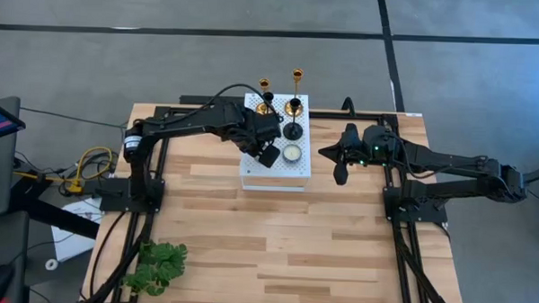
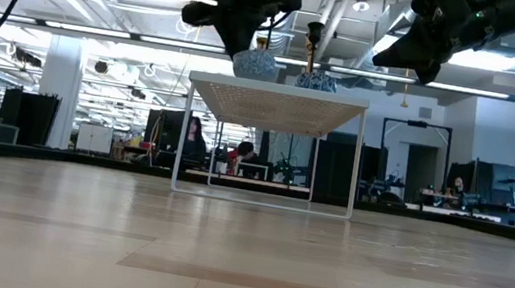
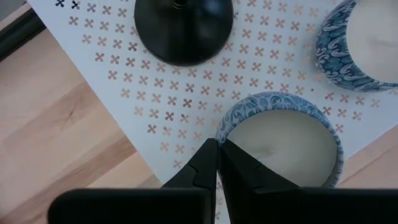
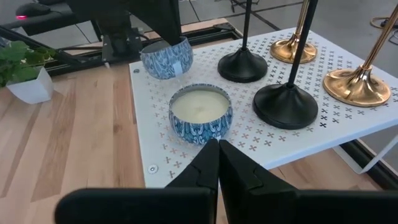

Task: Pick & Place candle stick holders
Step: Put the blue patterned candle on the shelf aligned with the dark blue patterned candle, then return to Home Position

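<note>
A pale wooden tabletop [image 1: 275, 242] carries a small white perforated stand [image 1: 275, 176] toward its far edge, and a green leafy plant [image 1: 156, 266] near the front left corner. On the stand sit two gold candle stick holders [image 1: 296, 88], two black candle stick holders [image 1: 293, 127] and two blue patterned candle tins [image 4: 200, 113].

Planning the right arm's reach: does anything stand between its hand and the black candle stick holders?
Yes. A blue patterned candle tin sits on the white perforated stand directly ahead of the shut right hand; the nearest black holder stands beside it.
</note>
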You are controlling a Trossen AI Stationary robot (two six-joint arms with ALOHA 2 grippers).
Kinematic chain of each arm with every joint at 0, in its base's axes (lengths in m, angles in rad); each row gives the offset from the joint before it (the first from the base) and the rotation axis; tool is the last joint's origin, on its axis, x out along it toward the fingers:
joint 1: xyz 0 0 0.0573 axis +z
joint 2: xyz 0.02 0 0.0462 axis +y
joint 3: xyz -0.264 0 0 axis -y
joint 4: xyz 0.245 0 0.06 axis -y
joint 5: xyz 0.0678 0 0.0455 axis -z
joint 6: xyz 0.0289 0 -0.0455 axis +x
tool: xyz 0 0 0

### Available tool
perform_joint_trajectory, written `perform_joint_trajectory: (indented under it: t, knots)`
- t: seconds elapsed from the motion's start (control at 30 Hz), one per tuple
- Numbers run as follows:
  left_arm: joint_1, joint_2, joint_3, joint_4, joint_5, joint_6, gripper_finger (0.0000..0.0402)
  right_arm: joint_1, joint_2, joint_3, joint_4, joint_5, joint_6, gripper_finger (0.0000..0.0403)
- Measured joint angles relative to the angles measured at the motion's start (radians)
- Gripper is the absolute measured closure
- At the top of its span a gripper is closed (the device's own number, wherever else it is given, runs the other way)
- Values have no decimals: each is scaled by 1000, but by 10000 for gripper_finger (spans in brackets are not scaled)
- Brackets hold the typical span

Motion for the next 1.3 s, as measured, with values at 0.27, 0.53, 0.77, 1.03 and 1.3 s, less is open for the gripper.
perform_joint_trajectory:
  t: [0.27,0.53,0.77,1.03,1.3]
  knots:
    - [0,0,0,3,-5,0,357,0,0,0,0,-1,0,403]
    - [0,0,-1,5,-11,0,329,0,0,0,0,-4,0,403]
    - [-17,-36,-2,16,20,11,325,0,0,0,-5,-4,0,403]
    - [-93,-163,-1,56,-100,56,325,0,0,0,-7,-4,0,403]
    - [-261,-324,-1,78,-308,191,325,0,0,0,-3,-4,0,403]
